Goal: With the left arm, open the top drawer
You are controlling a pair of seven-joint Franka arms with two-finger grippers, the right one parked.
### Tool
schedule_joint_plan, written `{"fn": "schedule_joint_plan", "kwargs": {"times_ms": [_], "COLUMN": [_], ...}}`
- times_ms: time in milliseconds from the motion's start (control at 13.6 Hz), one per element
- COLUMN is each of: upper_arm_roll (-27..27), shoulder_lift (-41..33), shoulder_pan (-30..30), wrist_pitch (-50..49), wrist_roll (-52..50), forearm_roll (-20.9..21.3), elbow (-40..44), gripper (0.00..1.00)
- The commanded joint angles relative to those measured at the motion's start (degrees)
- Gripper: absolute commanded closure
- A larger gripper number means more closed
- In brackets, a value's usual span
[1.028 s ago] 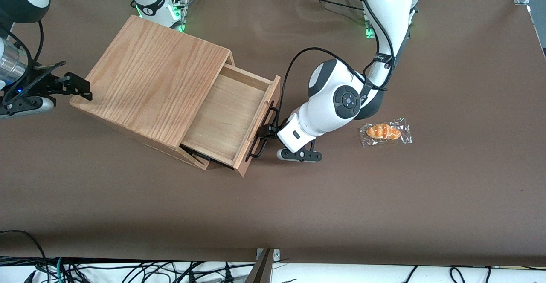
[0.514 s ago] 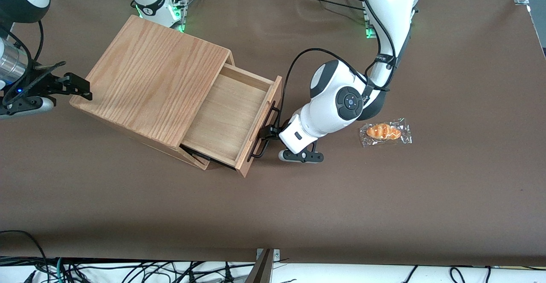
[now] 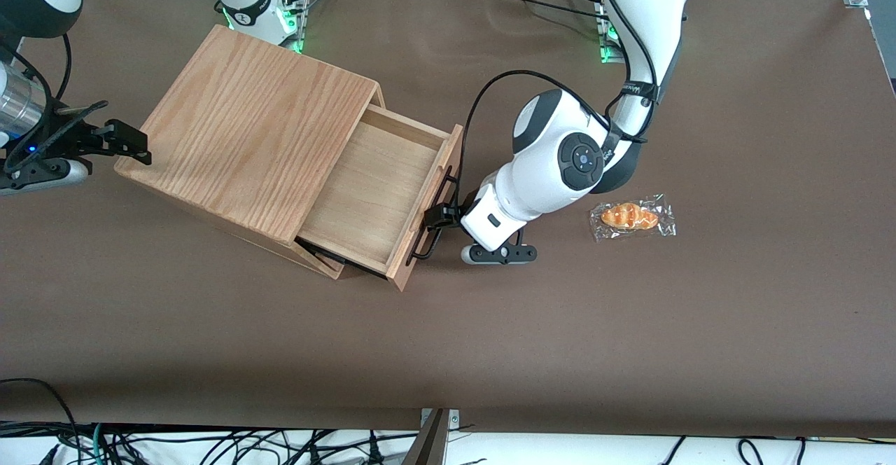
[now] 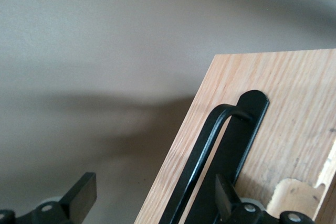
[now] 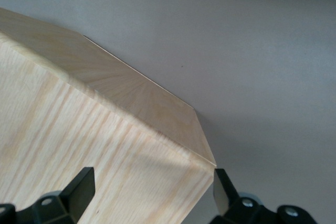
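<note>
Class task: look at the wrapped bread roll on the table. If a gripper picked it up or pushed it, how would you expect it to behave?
The bread roll looks small and puffy, so probably light and squashable. Its clear, crinkled wrapper looks slippery, so fingers may catch film rather than bread. Lying flat on the table, it would likely slide, not roll. The gripper is at the drawer handle, apart from it.

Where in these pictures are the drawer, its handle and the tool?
drawer (image 3: pixel 371 192), front view, its pale wooden floor.
handle (image 4: pixel 210 145), left wrist view, the black bar.
tool (image 3: pixel 439 218), front view, black fingers at the handle.
</note>
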Motion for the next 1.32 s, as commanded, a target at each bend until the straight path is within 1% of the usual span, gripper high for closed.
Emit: {"fn": "schedule_joint_plan", "kwargs": {"times_ms": [0, 220, 367, 441, 514, 661, 808, 881, 1028, 1249], "upper_arm_roll": [-0.6, -0.6, -0.2, -0.1, 0.1, 1.0, 1.2, 1.2, 1.2, 1.2], "shoulder_lift": [-1.4, -3.3, -4.8, -5.5, -6.3, -8.3, -8.5, -8.6, -9.0, -10.5], "shoulder_pan": [2.5, 5.6, 8.7, 10.6, 12.1, 15.2, 17.4, 19.0, 21.8, 26.0], "wrist_pitch": [-3.2, -6.4, -10.0, -11.8, -15.7, -23.0, -26.3, -27.5, -30.0, -32.1], "wrist_roll": [-0.7, -0.4, 0.9, 3.2, 6.9, 13.5, 17.8, 20.3, 24.6, 30.2], "forearm_roll": [-0.7, -1.3, -0.8, -0.5, 0.4, 6.3, 8.8, 11.1, 13.8, 18.0], "elbow": [0.3, 0.3, 0.2, 0.1, 0.0, -0.4, -0.7, -0.7, -0.9, -0.9], "gripper": [0.0, 0.0, 0.0, 0.0, 0.0, 0.0, 0.0, 0.0, 0.0, 0.0]}}
